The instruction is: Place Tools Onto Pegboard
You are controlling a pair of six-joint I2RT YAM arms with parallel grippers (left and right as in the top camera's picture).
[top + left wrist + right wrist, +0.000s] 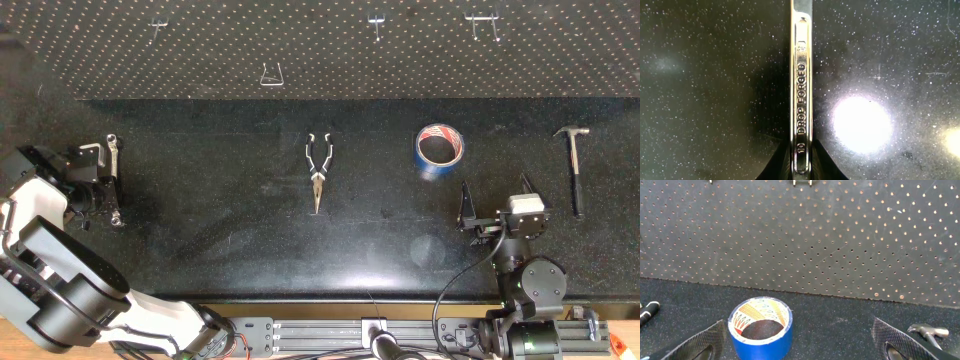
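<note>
Nine o'clock: left gripper (801,167) pinches the wrench (801,75), flat on the table (220,230). Pliers (319,170) at centre, blue tape (439,150) at two, hammer (574,172) at three, all loose. Right gripper (495,208) gapes wide at four. Pegboard (300,45) hooks (377,20) at twelve are bare: nothing hung yet.

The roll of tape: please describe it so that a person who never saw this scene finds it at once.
On the black worktop, below the pegboard, four things lie in a row. The roll of tape is third from the left, between the pliers and the hammer. It alone is a blue ring; the others are long metal tools.
</note>
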